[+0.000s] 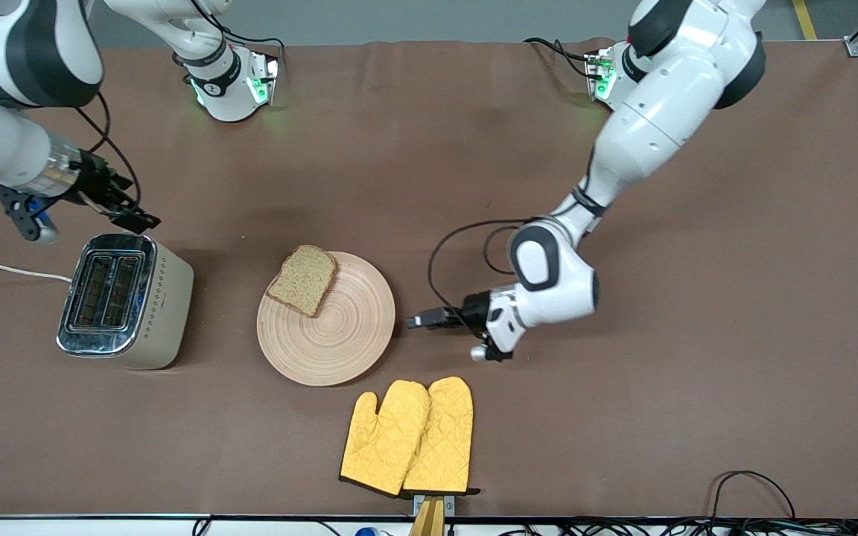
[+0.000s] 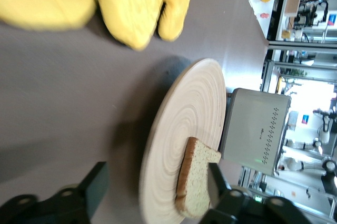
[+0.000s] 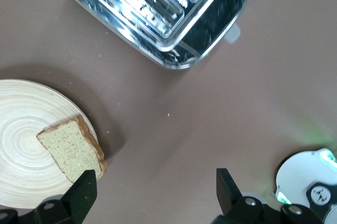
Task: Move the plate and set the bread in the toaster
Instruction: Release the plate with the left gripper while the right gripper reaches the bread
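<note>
The pale wooden plate (image 1: pixel 339 335) lies mid-table with the brown bread slice (image 1: pixel 303 279) on its rim toward the toaster. The cream and chrome toaster (image 1: pixel 125 300) stands toward the right arm's end, slots up and empty. My left gripper (image 1: pixel 423 321) is open and empty, low beside the plate's rim on the left arm's side. In the left wrist view its gripper (image 2: pixel 155 190) faces the plate (image 2: pixel 184 113), bread (image 2: pixel 197 184) and toaster (image 2: pixel 255 129). My right gripper (image 1: pixel 135 217) is open and empty, above the table by the toaster. In its wrist view the right gripper (image 3: pixel 155 187) shows with the toaster (image 3: pixel 158 8), plate (image 3: pixel 21 145) and bread (image 3: pixel 71 148).
Two yellow quilted oven mitts (image 1: pixel 410 435) lie nearer the front camera than the plate, by the table's edge; they also show in the left wrist view (image 2: pixel 137 3). The toaster's white cord (image 1: pixel 4 269) runs off toward the right arm's end. The right arm's base (image 3: pixel 310 187) shows.
</note>
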### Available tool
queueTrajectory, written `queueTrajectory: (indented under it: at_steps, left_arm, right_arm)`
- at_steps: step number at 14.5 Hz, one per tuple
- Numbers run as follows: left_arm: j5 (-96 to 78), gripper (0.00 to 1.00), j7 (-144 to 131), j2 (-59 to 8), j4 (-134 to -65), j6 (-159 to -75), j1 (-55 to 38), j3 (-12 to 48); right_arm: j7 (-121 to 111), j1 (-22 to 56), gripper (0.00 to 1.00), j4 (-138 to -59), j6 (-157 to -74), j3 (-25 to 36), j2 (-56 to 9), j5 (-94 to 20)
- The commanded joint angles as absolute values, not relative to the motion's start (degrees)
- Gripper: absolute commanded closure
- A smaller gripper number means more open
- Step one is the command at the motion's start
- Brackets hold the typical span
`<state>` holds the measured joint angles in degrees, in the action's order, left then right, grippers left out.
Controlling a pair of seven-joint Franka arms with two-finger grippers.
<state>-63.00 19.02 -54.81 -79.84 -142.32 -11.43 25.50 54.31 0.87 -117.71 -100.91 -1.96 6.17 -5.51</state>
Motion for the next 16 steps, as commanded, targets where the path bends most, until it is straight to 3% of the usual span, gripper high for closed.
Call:
queueTrajectory:
  at_steps: [1,4,7,13,16]
  left_arm:
    - [-55.1,0.0,18.6,-51.2,-81.7,-133.0,-3.6,25.8]
    - [-43.5,0.0,17.9,-48.3,-81.6,-120.1,5.9,25.8]
    - [-29.9,0.0,17.7,-42.4,-81.5,-113.0,11.7,25.8]
    - [-0.3,0.0,9.9,-28.1,-81.4,-107.6,13.5,25.8]
    - [6.2,0.0,-0.1,-20.4,-81.4,-99.6,13.1,26.5]
  right_arm:
    - [64.9,6.0,0.0,-121.5,-105.4,-2.0,9.7,-5.7]
    - [72.2,13.0,0.0,-121.6,-112.4,-1.9,6.1,-5.6]
    - [80.0,17.7,0.0,-123.0,-121.3,-1.9,0.3,-5.5]
    - [85.7,21.1,0.0,-123.0,-128.6,-2.0,-8.9,-5.6]
    - [89.7,22.9,0.0,-122.7,-131.1,-1.9,-12.4,-8.4]
